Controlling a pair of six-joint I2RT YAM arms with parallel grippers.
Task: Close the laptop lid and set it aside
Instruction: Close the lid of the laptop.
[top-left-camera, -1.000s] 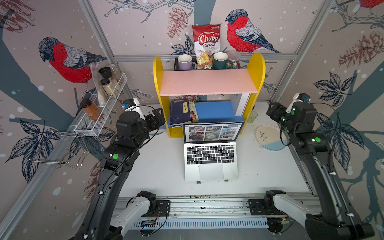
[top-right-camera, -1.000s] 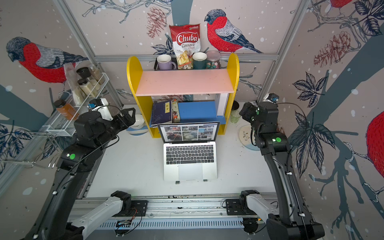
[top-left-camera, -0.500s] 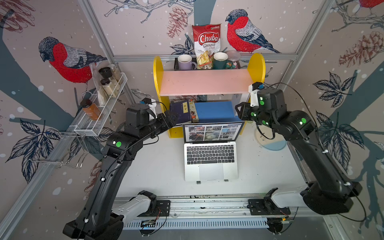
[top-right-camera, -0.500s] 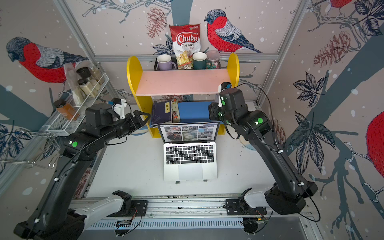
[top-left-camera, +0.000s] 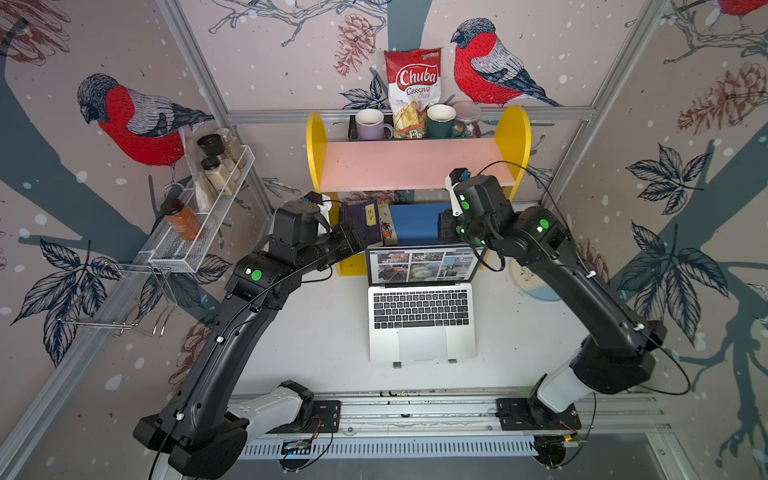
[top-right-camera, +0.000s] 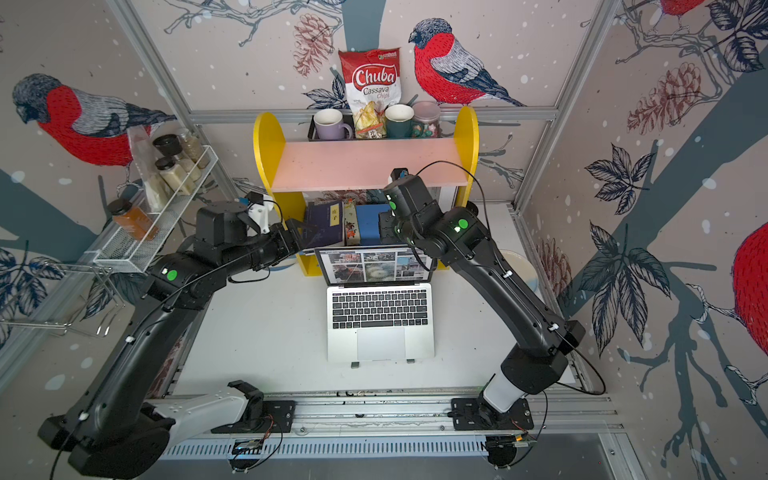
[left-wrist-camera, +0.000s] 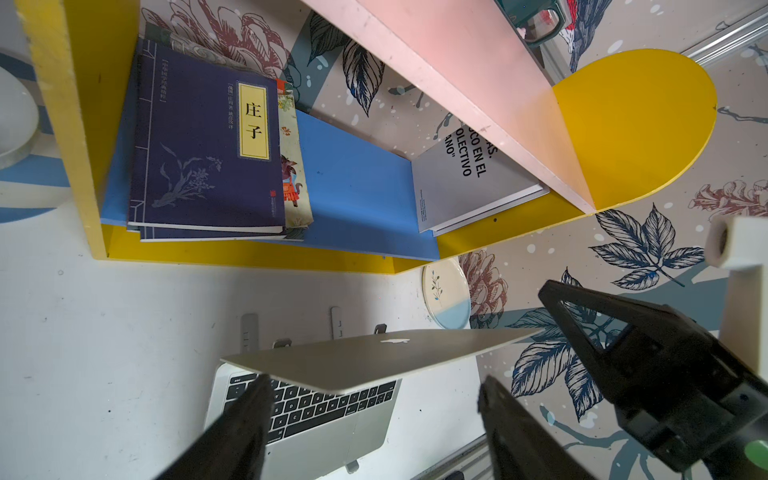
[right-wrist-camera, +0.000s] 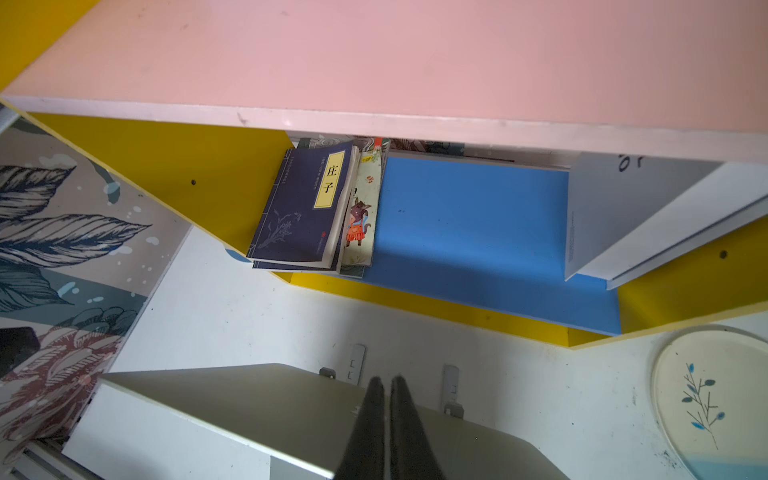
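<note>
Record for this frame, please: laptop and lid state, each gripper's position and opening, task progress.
laptop: on a folding stand, mid-table, in front of the yellow shelf
lid: open, screen lit
left gripper: open, holding nothing, near the lid's top corner on the robot's left
right gripper: shut, tips over the lid's back; contact cannot be told
progress: lid not yet closed, laptop not set aside
</note>
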